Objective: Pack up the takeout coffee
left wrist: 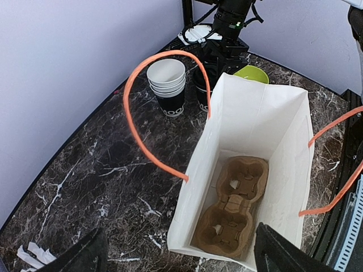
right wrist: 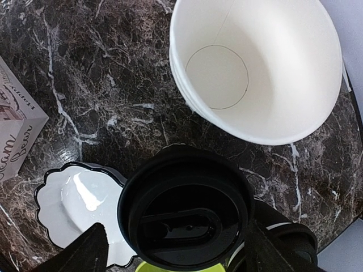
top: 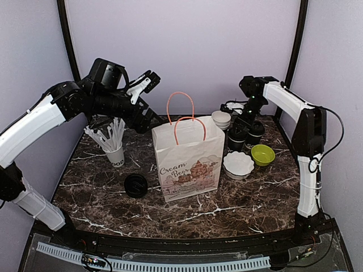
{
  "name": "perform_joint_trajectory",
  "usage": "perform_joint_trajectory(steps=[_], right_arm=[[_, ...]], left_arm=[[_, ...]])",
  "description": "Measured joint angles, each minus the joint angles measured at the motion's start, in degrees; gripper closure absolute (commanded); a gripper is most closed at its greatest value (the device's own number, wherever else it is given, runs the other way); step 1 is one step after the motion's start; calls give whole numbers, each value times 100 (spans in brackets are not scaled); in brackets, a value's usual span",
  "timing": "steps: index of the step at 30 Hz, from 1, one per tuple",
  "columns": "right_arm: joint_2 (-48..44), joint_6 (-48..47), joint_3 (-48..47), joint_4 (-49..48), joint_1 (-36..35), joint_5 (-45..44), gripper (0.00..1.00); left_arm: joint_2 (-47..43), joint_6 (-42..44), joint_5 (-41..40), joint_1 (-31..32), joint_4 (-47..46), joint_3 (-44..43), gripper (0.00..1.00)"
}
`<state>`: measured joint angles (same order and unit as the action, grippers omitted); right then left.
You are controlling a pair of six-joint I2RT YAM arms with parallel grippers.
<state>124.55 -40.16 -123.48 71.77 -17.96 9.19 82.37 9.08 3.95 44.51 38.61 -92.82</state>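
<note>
At the back right of the dark marbled surface (top: 102, 187), the takeout coffee (top: 235, 141), a small black paper cup with a black plastic lid, is seen standing upright. In the right wrist view its lid (right wrist: 184, 212) fills the lower middle of the frame, and the cup is straddled by the right end effector (right wrist: 174, 226), whose fingers (right wrist: 85, 252) are spread wide apart on either side of it. Whether the fingers touch the cup cannot be told.

A second black lidded cup (top: 253, 136) is seen just beside the first, on its right. Just behind and to the left a stack of lidless, black-and-white cups (right wrist: 255, 68) is placed. In front of the takeout coffee a white scalloped dish with a dark rim (top: 238, 164) is set, and a small lime-green bowl (top: 262, 154) lies near the dish, on its right.

At the middle of the surface a white paper bag with orange rope handles and a printed front (top: 187, 164) is stood upright and open. Through the left wrist view a brown moulded-pulp cup carrier (left wrist: 232, 209) is seen lying flat on the bottom of the bag, its wells unfilled.

To the left of the bag a loose round black lid (top: 136, 185) is laid on the surface, and further back a white cup holding white sticks (top: 113, 150) is seen.

Above the back left of the surface the left end effector (top: 144, 83) is raised, well apart from the cups; its fingers (left wrist: 85, 255) are spread apart with nothing between them, and it is pointed down toward the bag's mouth.
</note>
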Motion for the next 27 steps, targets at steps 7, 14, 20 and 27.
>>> perform_joint_trajectory(steps=[7, 14, 20, 27], right_arm=[[92, 42, -232, 44, -11, -72, 10], [310, 105, -273, 83, -11, -140, 13], [328, 131, -273, 179, -11, -162, 22], [328, 149, -273, 223, -11, -179, 32]], left_arm=[[7, 42, 11, 0, -17, 42, 8], [17, 42, 15, 0, -22, 66, 8], [22, 42, 17, 0, -35, 116, 8], [33, 42, 24, 0, -39, 127, 9]])
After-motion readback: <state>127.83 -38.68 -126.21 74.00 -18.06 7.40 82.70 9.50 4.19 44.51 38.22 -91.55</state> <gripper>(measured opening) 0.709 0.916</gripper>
